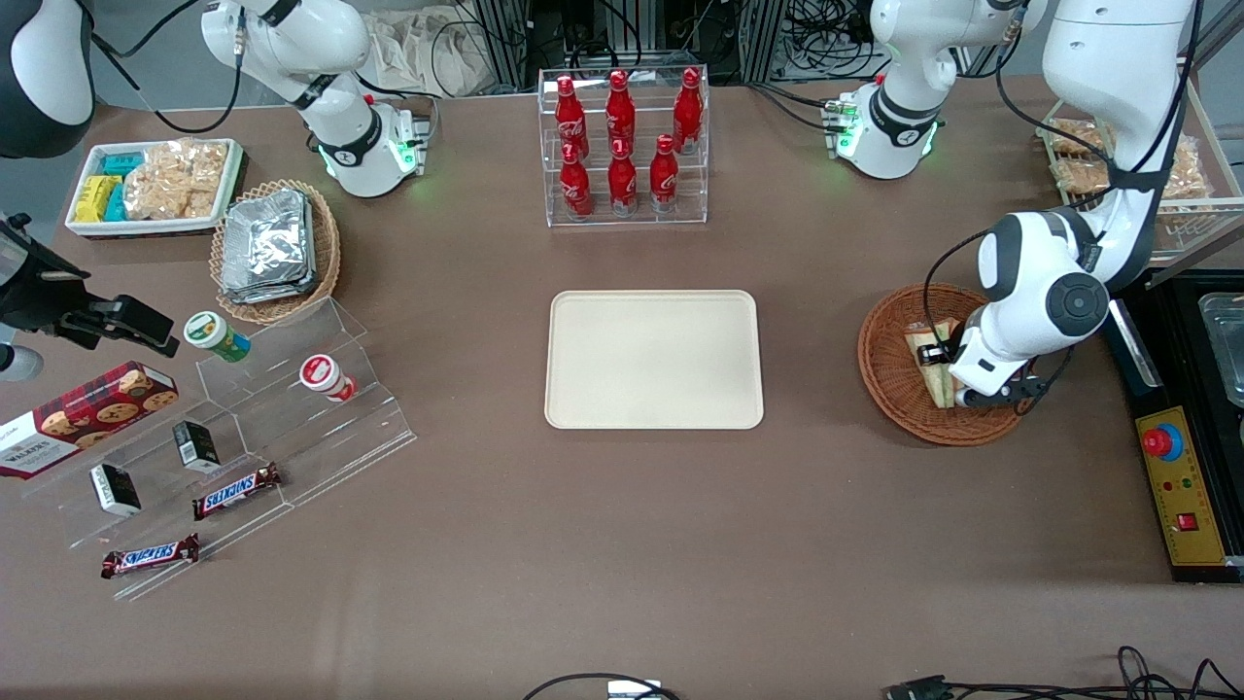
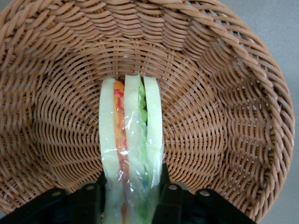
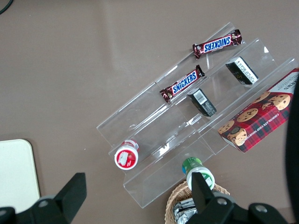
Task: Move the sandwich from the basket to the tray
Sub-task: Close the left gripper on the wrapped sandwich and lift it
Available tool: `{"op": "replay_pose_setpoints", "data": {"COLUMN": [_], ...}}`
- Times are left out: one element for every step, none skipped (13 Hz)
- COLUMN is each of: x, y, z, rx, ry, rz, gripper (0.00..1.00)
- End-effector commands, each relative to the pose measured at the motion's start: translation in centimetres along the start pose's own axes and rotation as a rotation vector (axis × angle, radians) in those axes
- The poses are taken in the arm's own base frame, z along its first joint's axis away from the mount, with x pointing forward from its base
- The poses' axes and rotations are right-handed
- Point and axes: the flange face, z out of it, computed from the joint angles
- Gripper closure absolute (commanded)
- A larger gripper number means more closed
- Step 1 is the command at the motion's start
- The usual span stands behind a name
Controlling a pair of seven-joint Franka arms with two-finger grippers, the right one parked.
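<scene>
The sandwich (image 1: 928,362), a plastic-wrapped wedge of white bread with green and orange-red filling, stands on edge in the reddish-brown wicker basket (image 1: 880,374) toward the working arm's end of the table. My left gripper (image 1: 941,371) is down inside the basket. In the left wrist view the gripper (image 2: 131,189) has a black finger pressed on each bread face of the sandwich (image 2: 131,126), which still rests on the basket floor (image 2: 210,116). The cream tray (image 1: 653,360) lies bare at mid-table, beside the basket.
A clear rack of red bottles (image 1: 622,146) stands farther from the camera than the tray. A clear stepped shelf with snacks (image 1: 243,428), a tan basket of foil packets (image 1: 275,248) and a white snack dish (image 1: 151,185) lie toward the parked arm's end. A yellow control box (image 1: 1181,496) sits near the basket.
</scene>
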Motion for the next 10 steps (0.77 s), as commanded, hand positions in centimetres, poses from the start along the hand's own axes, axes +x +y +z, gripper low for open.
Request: {"op": "replay_pose_setpoints", "data": {"x": [0.1,-0.1,-0.5,-1.1,-2.0,-2.8,-3.4,-3.9,-4.4,-4.9], "y": [0.2,0.1,0.1,0.1,-0.1,-0.3,-0.6,-0.5,-0.1,0.0], "z": [-0.6,-1.5,-2.9,-5.0,-7.8,-10.9,-13.9,-17.0,-19.8,-22.3], "rx": [0.01,0.012,0.018,0.028,0.049,0.062,0.068,0.074,0.082,0.084], "ry": [0.014,0.012,0.004,0.007,0.005,0.0,-0.004,-0.014,-0.039,-0.077], "rz": [-0.011,-0.012,-0.004,0.008,0.019,0.023,0.022,0.023,0.034,0.033], "gripper": [1.0,1.0,1.0,1.0,1.0,1.0,1.0,1.0,1.0,1.0]}}
